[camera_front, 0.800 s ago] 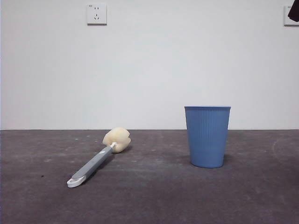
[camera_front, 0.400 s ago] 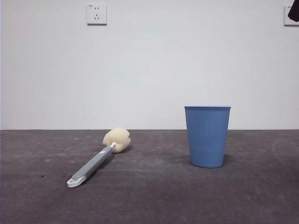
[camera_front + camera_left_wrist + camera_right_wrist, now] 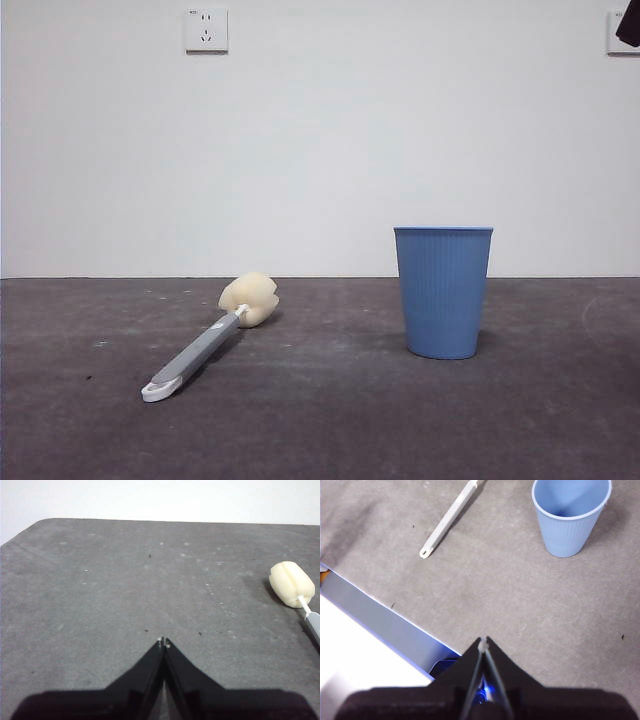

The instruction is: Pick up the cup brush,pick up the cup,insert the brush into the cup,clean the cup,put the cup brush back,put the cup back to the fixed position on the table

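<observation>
The cup brush [image 3: 205,343] lies flat on the dark grey table [image 3: 320,420], left of centre, cream sponge head toward the wall and white looped tip toward the camera. The blue ribbed cup [image 3: 443,291] stands upright to its right, apart from it. My left gripper [image 3: 163,642] is shut and empty above bare table; the sponge head [image 3: 291,584] lies off to one side of it. My right gripper [image 3: 483,641] is shut and empty, high above the table, seeing the grey handle [image 3: 448,520] and the cup [image 3: 570,514] from above. A black arm tip [image 3: 629,24] shows at the top right corner.
A white wall with a socket [image 3: 207,30] stands behind the table. The table's edge [image 3: 380,615] with a pale surface beyond it shows in the right wrist view.
</observation>
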Controlling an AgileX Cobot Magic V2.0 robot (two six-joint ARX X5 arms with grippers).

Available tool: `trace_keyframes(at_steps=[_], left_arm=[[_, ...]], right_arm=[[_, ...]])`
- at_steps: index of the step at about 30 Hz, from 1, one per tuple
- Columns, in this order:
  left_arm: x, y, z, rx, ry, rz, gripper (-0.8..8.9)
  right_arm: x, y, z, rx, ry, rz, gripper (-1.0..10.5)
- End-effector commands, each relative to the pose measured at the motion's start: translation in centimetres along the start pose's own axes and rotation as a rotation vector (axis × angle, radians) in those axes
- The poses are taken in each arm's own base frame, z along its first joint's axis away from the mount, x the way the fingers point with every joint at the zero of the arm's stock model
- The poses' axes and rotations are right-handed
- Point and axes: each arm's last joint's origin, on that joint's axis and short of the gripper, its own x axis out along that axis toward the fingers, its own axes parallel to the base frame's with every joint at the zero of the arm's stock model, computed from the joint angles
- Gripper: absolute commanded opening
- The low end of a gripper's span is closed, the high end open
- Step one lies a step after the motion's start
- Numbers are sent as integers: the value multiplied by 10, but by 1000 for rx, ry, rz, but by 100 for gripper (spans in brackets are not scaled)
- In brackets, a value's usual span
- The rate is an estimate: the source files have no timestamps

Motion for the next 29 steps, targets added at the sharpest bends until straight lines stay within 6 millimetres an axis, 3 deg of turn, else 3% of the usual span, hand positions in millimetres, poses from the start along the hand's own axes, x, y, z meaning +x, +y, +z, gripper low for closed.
trace_keyframes(at_steps=[1,18,25,29], left_arm=[[1,1,-3,-6,11,6,-3],[1,1,-3,-6,11,6,-3],[1,1,-3,-6,12,6,-3],[1,1,-3,-6,11,6,-3]], right_arm=[[0,0,0,8,-6,3,1],[-2,0,0,-8,-19,3,1],[-31,-18,8,-28,-380,-170,1],[-36,-36,-1,17,-537,-317,1]])
